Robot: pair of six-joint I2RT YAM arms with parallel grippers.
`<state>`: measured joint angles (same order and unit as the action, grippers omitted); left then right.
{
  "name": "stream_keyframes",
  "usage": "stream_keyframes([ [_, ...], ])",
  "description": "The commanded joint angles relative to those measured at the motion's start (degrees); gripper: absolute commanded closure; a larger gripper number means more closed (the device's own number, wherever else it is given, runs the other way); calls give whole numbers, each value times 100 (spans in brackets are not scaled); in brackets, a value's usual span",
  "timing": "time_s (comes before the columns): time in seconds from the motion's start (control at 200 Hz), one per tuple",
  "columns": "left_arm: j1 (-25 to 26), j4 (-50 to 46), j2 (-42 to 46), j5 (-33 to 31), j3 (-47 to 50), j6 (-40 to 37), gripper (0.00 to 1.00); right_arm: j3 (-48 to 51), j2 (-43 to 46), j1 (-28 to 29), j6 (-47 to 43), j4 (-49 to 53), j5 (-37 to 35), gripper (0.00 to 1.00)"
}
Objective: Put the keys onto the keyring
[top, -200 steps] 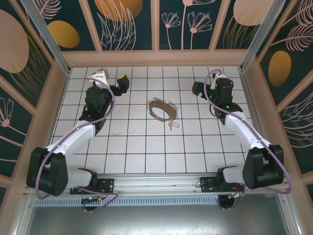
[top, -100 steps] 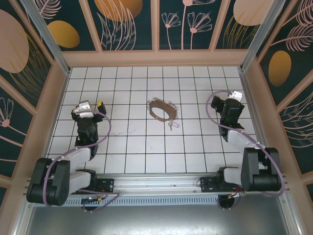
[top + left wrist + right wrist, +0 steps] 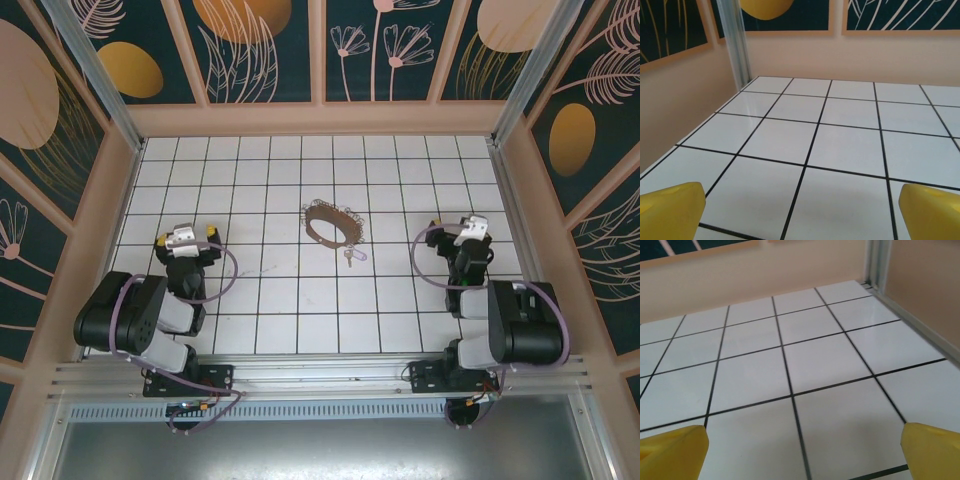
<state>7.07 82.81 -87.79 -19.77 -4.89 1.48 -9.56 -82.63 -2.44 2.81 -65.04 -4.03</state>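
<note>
The keyring point(image 3: 331, 222), a thin dark-brown ring with silvery links along its edge, lies flat on the white tiled table point(image 3: 300, 300) a little beyond the middle. The keys point(image 3: 350, 256), one tiny piece with a pale head, lie just off the ring's near right side, apart from it. My left gripper point(image 3: 187, 238) sits folded back at the near left, well left of the ring; its yellow fingertips point(image 3: 671, 211) stand wide apart over bare tile, open and empty. My right gripper point(image 3: 465, 232) is folded back at the near right, its fingertips point(image 3: 932, 450) also spread, open and empty.
Peach walls point(image 3: 320, 118) with dark painted panels enclose the table on three sides. Metal corner posts point(image 3: 737, 42) stand at the far corners. Both arm bases are bolted to the rail point(image 3: 320, 375) at the near edge.
Both arms have drawn back from the far part of the table and folded down toward their bases. The ring and key have not moved. Both grippers stayed open.
</note>
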Motion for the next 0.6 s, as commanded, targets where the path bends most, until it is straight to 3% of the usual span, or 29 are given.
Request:
stream_keyframes([
  [0.0, -65, 385, 18, 131, -196, -85, 1, 76, -643, -11, -166, -1674, 555, 1],
  [0.045, -101, 181, 51, 215, -271, -68, 1, -226, -479, -7, -213, -790, 699, 1],
  [0.12, -197, -216, 63, 421, -451, -4, 1, -429, -530, -55, -217, -505, 887, 1],
  [0.355, -642, -1061, 29, 1193, -926, 291, 1, -433, -562, -66, -192, -555, 902, 1],
  [0.596, -654, -1012, 58, 1203, -883, 279, 1, -399, -553, 91, -247, -606, 492, 1],
])
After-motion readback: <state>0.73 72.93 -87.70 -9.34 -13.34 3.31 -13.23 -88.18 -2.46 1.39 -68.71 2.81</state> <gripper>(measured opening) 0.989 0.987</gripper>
